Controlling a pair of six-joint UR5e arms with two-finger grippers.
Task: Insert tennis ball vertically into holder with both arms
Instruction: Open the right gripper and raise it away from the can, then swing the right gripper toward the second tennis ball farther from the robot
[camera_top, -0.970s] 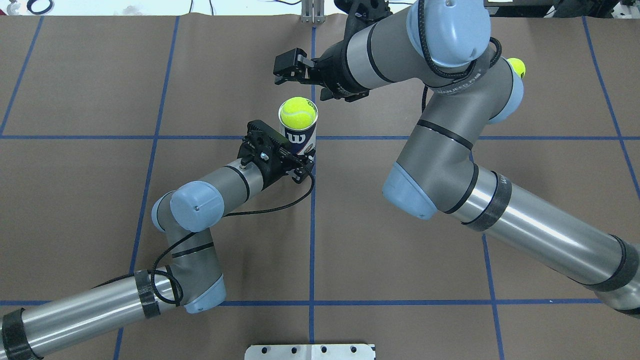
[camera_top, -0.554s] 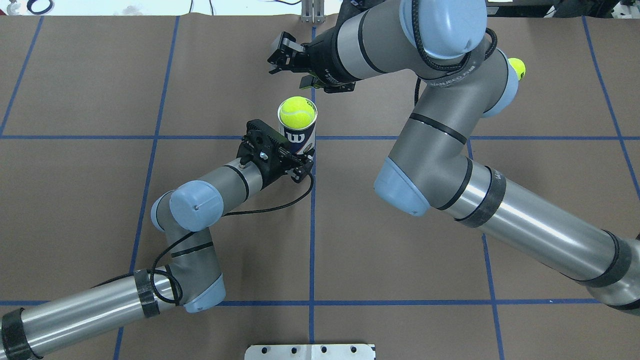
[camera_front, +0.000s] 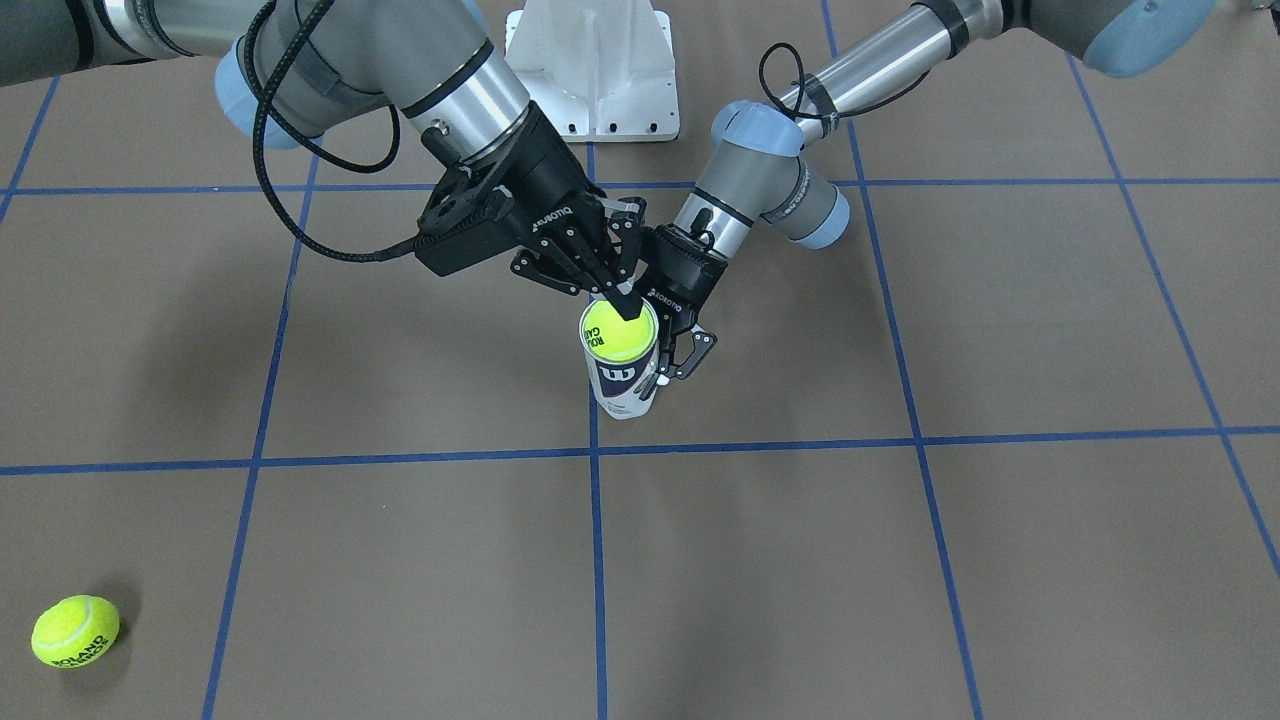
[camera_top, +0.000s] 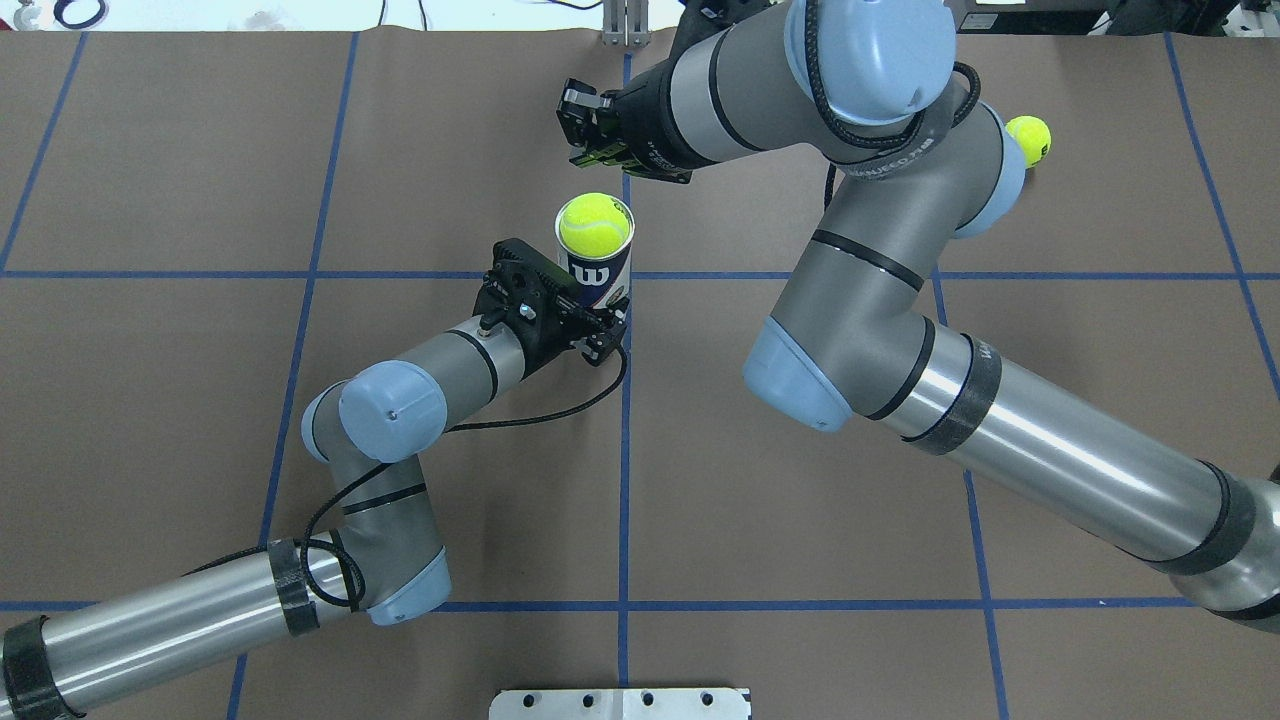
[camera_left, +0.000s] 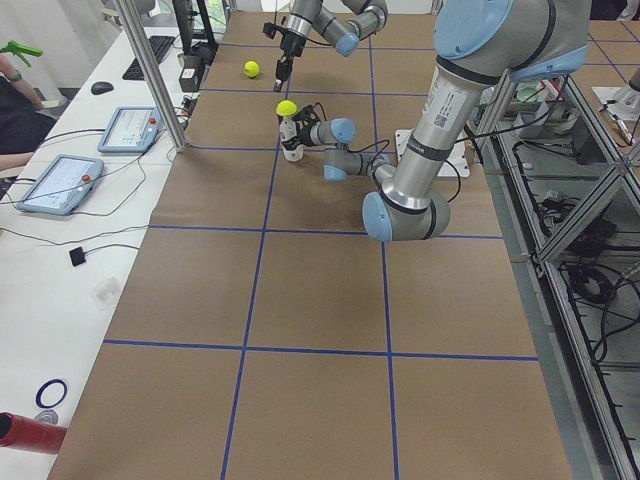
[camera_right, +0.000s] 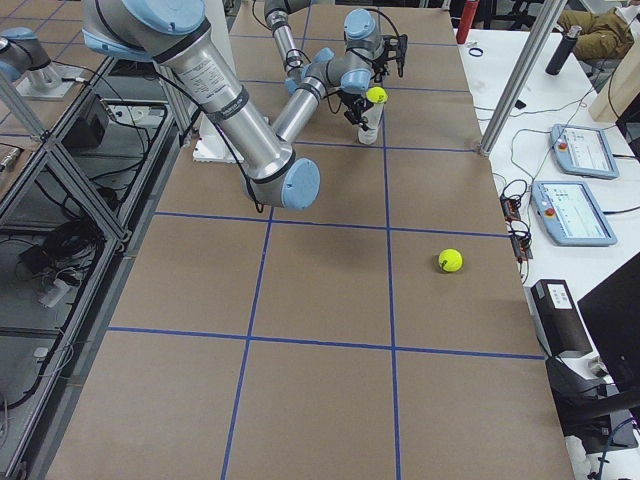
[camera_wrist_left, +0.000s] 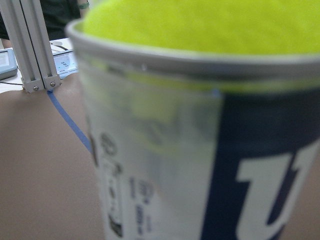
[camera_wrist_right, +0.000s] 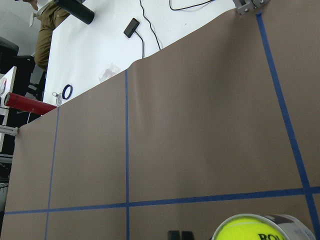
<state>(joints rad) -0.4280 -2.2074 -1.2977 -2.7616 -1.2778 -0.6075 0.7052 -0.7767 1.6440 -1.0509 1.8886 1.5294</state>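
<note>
Brown table (camera_top: 150, 400); navy-labelled holder (camera_top: 600, 277), ball (camera_top: 590, 222) at rim, in left gripper (camera_top: 598, 320); right gripper (camera_front: 620, 298) closed.

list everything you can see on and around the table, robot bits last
holder: 1, clear with navy-and-white label, upright near the table's middle
balls: 2, yellow-green; one sticking out of the holder's mouth, one loose at the far right
table: 1, brown cover with blue tape grid
base plate: 1, white, at the robot's edge
tablets: 2, pale screens, on the white side bench
red tube: 1, red, on the side bench
arms: 2, grey-silver with light-blue caps; left, right
left tool: 1, black, shut on the holder
right tool: 1, black, shut, above the ball in the holder
</note>
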